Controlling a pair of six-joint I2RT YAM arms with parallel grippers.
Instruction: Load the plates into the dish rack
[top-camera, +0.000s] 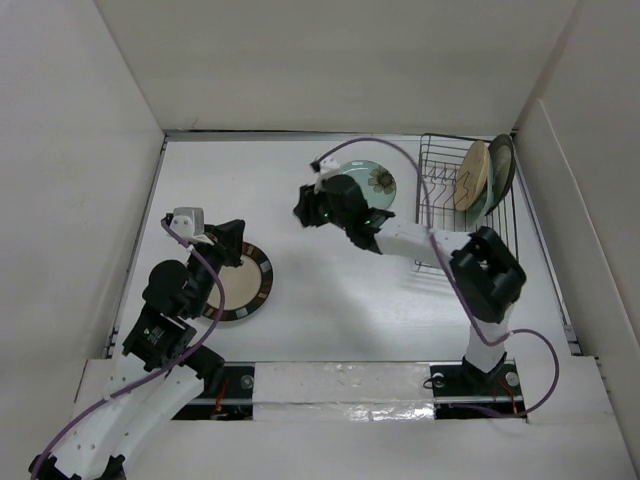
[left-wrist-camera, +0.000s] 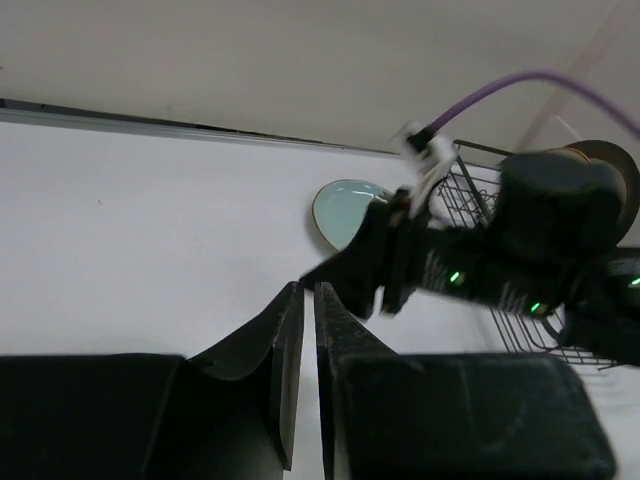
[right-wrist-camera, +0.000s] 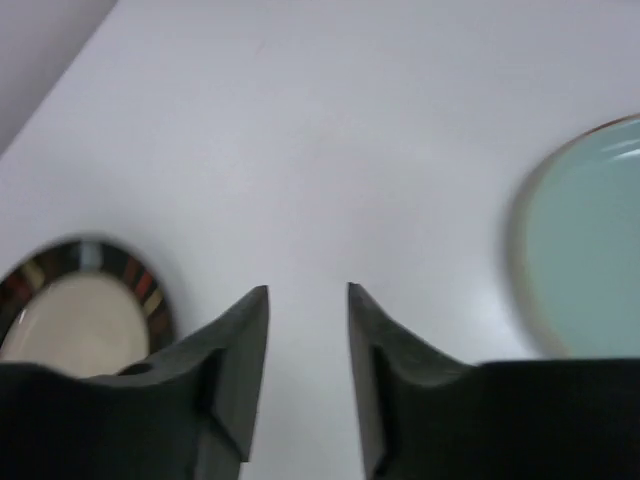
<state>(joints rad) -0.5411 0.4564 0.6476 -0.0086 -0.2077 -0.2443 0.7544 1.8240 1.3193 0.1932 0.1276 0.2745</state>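
The black wire dish rack (top-camera: 440, 215) stands at the back right with a yellowish plate (top-camera: 470, 176) and a greenish plate (top-camera: 500, 168) upright in it. The teal round plate with a dark flower (top-camera: 378, 180) lies flat left of the rack; it also shows in the right wrist view (right-wrist-camera: 590, 240) and the left wrist view (left-wrist-camera: 345, 208). The cream plate with a dark striped rim (top-camera: 248, 285) lies flat at the front left, and in the right wrist view (right-wrist-camera: 85, 305). My right gripper (top-camera: 303, 212) (right-wrist-camera: 308, 290) is open and empty above bare table between the two flat plates. My left gripper (top-camera: 232, 240) (left-wrist-camera: 308, 288) is shut and empty over the striped plate's far edge.
White walls enclose the table on the left, back and right. The right arm (left-wrist-camera: 480, 260) stretches from its base across the rack's near left corner. The rack (left-wrist-camera: 485, 185) shows behind it in the left wrist view.
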